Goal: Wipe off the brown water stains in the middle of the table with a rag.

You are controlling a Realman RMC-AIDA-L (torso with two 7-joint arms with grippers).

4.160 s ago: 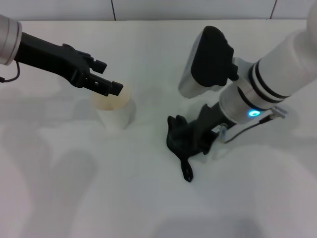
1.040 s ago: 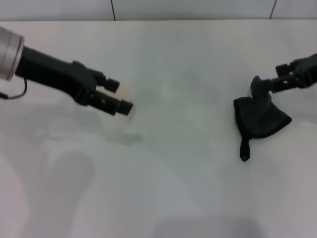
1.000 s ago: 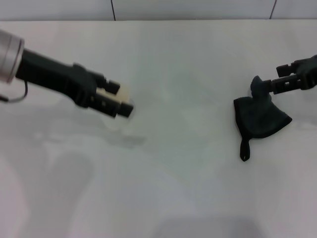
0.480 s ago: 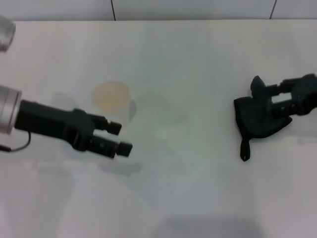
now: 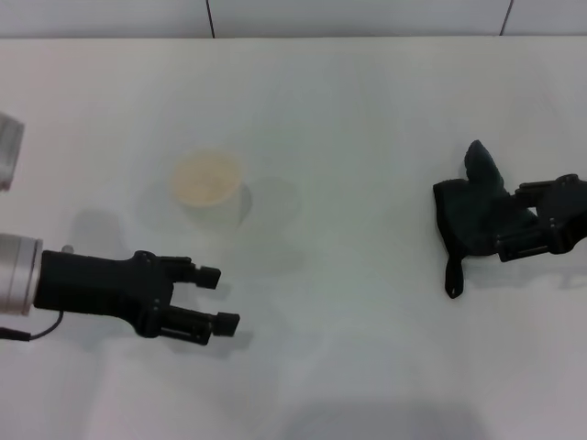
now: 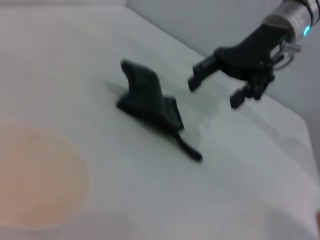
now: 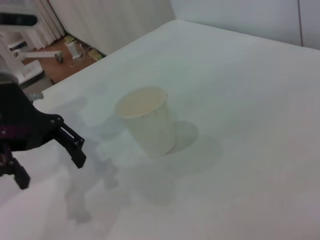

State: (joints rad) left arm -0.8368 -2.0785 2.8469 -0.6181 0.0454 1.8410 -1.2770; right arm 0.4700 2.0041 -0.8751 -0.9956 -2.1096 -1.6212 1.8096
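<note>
Across the counter (image 5: pixel 367 348) we see one cup (image 5: pixel 209 188), one rag (image 5: pixel 477 215), wide bare room between; left claw (image 5: pixel 215 298) and right claw (image 5: pixel 525 220) both spread, holding nothing.

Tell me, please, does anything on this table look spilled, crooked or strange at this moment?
No spill shows: the table looks clean and the paper cup stands upright. Only the rag looks untidy, lying crumpled with one corner sticking up, beside the open right gripper. The left gripper, also open, hovers near the cup.
</note>
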